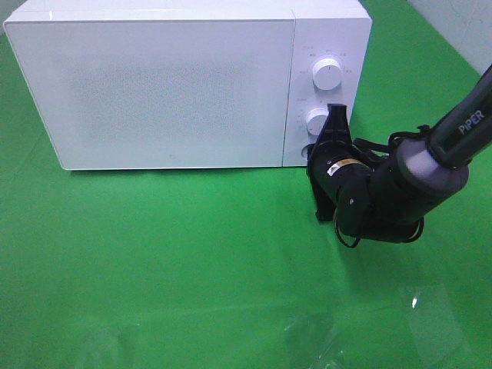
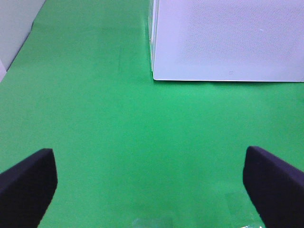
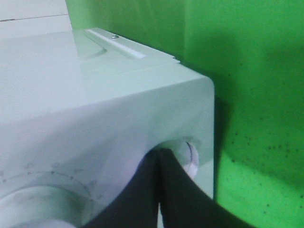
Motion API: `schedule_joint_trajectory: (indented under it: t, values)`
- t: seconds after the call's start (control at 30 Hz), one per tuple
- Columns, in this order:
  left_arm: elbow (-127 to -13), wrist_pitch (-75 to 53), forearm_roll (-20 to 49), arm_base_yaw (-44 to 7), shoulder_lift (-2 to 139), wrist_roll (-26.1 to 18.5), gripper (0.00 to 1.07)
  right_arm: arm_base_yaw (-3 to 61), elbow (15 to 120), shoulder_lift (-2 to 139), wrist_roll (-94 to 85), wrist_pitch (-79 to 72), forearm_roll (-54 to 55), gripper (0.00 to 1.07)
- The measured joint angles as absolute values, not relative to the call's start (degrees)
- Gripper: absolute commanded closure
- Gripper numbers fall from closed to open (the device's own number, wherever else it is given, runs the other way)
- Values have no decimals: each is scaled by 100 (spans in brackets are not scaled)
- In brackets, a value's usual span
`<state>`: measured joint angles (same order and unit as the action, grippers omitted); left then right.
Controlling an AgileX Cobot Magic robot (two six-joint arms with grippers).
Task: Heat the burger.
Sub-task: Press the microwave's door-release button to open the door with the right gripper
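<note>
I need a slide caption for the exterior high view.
Shut right claw beside the lower knob of the closed white microwave.

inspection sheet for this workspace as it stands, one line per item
surface: green cloth, flat; shiny patches near the front, maybe clear film
job's things: burger not seen; microwave door shut
clutter: nothing seen
claws: left claw open, empty, above bare cloth; right claw shut, tips at the microwave panel beside the lower knob, cannot tell if touching
cables: black cable loop under the right arm's wrist
surroundings: pale wall behind the table
</note>
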<state>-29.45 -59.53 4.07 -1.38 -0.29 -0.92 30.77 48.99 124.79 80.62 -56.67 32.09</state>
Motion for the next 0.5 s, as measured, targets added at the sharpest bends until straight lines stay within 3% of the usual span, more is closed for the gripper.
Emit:
schedule_joint_trajectory:
  t: [0.5]
  values:
    - [-2945, -5953, 407, -138, -29, -92, 6, 3014, 5168, 12559, 7626, -5334, 3380, 107]
